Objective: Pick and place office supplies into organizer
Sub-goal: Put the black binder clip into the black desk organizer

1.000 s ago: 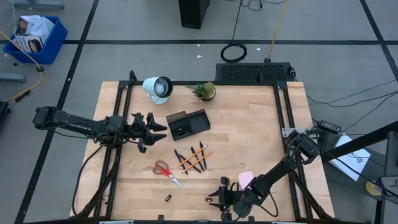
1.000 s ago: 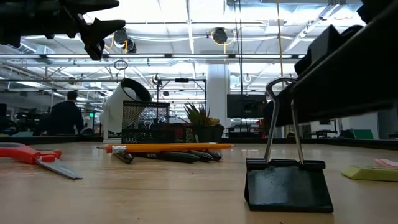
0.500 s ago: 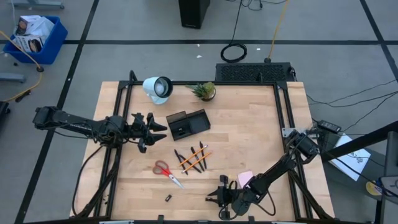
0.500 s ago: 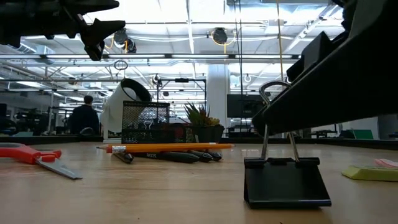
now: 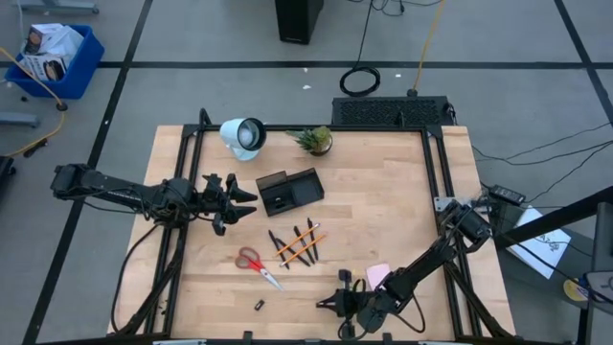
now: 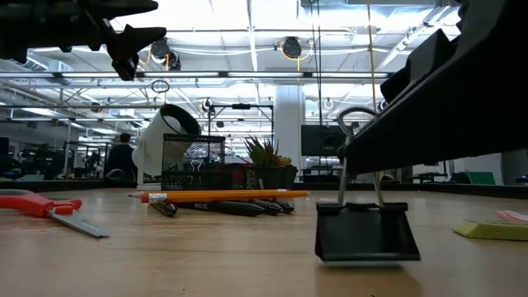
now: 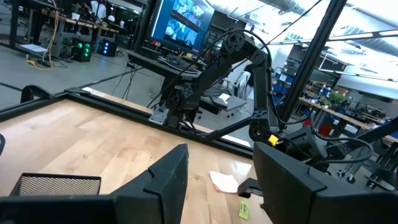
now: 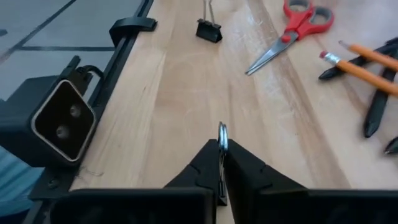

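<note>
The wooden table [image 5: 383, 211] is carrying the black organizer [image 5: 289, 190] near its back middle, well apart from the right gripper. The left gripper [image 5: 233, 201] is hovering beside the organizer with its jaws standing partly open and holding nothing. The right gripper [image 5: 330, 305] is pinching the wire handle of 1 black binder clip [image 6: 363, 231] at the table's front edge. Red scissors [image 5: 259, 264] and pens [image 5: 299, 243] are lying between them.
</note>
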Controlling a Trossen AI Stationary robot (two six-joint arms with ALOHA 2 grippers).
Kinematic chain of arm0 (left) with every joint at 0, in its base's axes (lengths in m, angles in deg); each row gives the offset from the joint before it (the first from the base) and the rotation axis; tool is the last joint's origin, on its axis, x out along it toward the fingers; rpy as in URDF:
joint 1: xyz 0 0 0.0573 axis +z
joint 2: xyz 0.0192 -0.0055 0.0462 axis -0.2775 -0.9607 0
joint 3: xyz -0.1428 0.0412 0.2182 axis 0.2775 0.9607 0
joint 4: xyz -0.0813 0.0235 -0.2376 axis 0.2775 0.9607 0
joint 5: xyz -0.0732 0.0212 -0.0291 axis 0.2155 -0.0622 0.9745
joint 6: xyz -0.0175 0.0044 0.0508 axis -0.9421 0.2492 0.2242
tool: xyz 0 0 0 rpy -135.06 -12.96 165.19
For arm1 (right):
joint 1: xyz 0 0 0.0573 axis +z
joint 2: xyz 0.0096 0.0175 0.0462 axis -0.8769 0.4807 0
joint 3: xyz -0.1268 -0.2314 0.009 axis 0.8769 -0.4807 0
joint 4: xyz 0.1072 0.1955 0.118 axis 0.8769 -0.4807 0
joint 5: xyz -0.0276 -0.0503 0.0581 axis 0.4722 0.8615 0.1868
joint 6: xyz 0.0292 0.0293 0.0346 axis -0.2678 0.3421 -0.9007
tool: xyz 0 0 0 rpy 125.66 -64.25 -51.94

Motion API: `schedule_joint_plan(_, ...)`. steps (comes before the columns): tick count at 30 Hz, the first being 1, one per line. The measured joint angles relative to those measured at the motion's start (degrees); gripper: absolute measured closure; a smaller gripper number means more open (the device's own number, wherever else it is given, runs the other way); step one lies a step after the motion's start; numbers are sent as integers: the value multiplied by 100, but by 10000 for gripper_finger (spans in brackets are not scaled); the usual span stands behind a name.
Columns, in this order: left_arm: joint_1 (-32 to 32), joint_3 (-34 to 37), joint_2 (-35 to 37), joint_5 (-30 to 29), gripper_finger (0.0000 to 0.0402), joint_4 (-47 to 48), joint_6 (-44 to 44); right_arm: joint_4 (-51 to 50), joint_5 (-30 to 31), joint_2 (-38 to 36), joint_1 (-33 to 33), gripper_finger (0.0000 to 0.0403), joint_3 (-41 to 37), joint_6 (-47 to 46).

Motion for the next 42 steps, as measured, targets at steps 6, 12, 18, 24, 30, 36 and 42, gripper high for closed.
schedule_joint_plan(6,0,0,1,-1,215,0,0,29,21,-150,-196,399,0,538)
schedule_joint_plan(12,-2,0,1,-1,215,-7,2,2,152,-379,-550,395,0,1165)
schedule_joint_plan(18,-2,-2,14,-16,215,-188,17,4,147,-525,-1012,395,0,1652)
schedule_joint_plan(24,0,-2,228,-150,215,-198,-5,114,-413,-531,-1590,395,0,1806)
schedule_joint_plan(30,0,-2,740,-150,215,-129,61,796,-1086,-531,-2197,395,0,2133)
schedule_joint_plan(36,0,-2,1117,-150,215,-79,65,1295,-1231,-531,-2741,395,0,2530)
schedule_joint_plan(42,0,-2,1138,-148,215,-43,59,1290,-1224,-531,-3340,394,0,2415)
